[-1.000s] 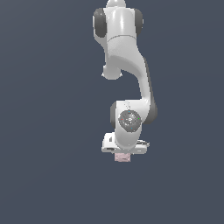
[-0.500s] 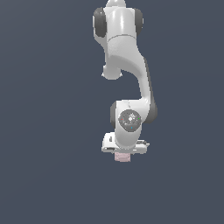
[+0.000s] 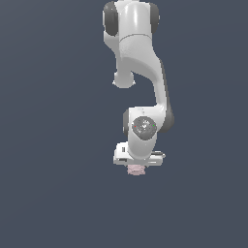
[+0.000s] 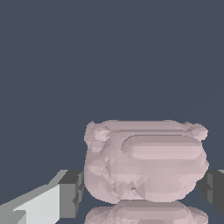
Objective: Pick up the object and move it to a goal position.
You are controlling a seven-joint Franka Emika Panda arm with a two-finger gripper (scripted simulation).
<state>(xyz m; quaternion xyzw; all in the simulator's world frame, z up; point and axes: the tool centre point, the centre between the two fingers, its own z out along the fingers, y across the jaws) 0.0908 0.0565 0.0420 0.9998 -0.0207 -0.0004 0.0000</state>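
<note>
Space around the arm [image 3: 138,72] is plain dark grey in every direction; we see the gripper [image 3: 137,167] pointing down, its jaws closed against both sides of the pink object [image 4: 146,159], which sits between the fingers [image 4: 65,192].

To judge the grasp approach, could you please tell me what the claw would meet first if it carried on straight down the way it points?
Most likely the pale pink lump, which sits between the claw's fingers directly below the hand; contact cannot be confirmed from these views.
</note>
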